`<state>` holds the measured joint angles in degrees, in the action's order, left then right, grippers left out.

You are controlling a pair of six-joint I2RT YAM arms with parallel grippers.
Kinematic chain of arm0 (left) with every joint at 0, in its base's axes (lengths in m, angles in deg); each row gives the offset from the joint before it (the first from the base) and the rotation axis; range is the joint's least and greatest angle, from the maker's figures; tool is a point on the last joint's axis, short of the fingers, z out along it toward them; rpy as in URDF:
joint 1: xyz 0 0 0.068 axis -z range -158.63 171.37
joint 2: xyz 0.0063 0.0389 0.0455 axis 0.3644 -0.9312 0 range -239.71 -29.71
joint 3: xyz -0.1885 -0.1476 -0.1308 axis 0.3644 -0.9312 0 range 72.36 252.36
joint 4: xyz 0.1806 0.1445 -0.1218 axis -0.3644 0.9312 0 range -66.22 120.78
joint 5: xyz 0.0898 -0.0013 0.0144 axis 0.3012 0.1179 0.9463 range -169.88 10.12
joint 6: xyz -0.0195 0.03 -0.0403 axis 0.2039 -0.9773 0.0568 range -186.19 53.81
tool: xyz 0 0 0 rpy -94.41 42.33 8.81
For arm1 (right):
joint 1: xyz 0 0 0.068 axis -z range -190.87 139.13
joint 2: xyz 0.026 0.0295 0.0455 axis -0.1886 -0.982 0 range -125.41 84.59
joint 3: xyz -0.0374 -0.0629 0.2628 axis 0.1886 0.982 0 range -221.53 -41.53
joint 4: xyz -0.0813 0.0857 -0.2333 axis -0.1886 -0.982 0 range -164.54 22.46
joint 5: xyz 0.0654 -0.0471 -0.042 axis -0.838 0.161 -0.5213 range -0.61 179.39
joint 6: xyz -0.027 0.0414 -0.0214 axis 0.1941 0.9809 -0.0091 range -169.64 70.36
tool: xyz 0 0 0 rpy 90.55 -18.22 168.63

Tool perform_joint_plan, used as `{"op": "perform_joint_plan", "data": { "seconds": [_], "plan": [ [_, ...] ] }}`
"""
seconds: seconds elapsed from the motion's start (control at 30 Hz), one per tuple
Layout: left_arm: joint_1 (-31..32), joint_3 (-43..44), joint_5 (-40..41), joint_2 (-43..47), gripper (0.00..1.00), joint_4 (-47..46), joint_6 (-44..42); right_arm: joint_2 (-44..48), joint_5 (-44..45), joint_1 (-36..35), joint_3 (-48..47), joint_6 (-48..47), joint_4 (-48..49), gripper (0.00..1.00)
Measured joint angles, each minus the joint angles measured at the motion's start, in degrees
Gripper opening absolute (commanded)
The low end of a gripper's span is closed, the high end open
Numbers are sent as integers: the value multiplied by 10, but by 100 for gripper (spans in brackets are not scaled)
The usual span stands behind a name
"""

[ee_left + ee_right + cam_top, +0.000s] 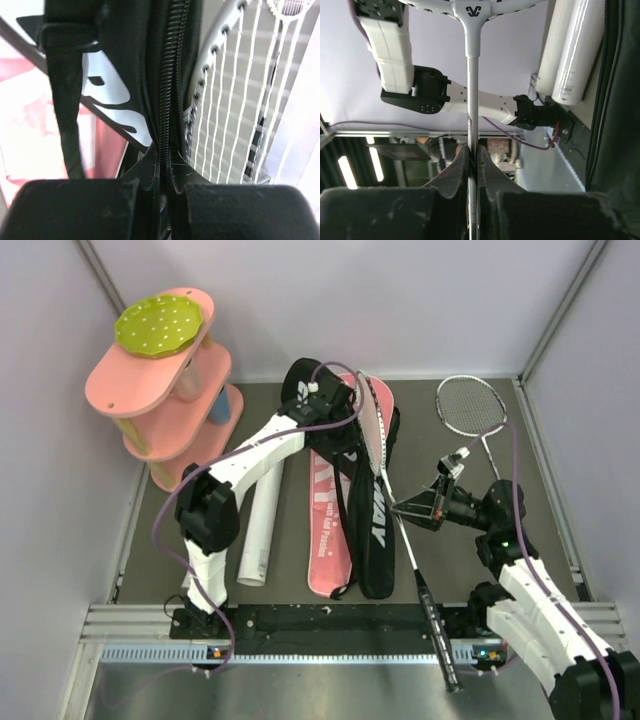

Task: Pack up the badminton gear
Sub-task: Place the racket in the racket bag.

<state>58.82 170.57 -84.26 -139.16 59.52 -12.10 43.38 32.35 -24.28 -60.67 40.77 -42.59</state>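
Observation:
The racket bag lies open mid-table, black side up, with a separate pink bag under it. My left gripper is at the bag's far end, shut on the black zip edge. My right gripper is shut on the shaft of a racket. That racket's head lies at the bag's opening, next to my left gripper, and its strings show in the left wrist view. Its handle reaches over the front rail. A second racket lies at the back right. White tubes lie left of the bag.
A pink tiered shelf with a green dotted disc stands at the back left. Grey walls close in the back and sides. A metal rail runs along the front edge. The tubes and black bag show in the right wrist view.

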Motion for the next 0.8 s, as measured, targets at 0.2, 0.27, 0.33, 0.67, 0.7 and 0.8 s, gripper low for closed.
{"op": "perform_joint_plan", "data": {
  "seconds": [0.2,0.27,0.33,0.67,0.7,0.8],
  "plan": [
    [0,167,24,-118,0,74,-5,8,34,1,-81,-118,-150,0],
    [0,167,13,-140,0,74,-5,2,36,11,-81,-128,-151,0],
    [-2,140,-6,-146,0,46,-6,-11,31,28,-72,-116,-127,0],
    [-38,-110,-137,-55,0,-228,3,-37,-31,71,-52,-65,-67,0],
    [-40,-102,-141,-55,0,-231,3,-34,-38,69,-56,-74,-80,0],
    [-47,-94,-158,-55,0,-267,10,-24,-48,59,-65,-93,-107,0]
  ]
}}
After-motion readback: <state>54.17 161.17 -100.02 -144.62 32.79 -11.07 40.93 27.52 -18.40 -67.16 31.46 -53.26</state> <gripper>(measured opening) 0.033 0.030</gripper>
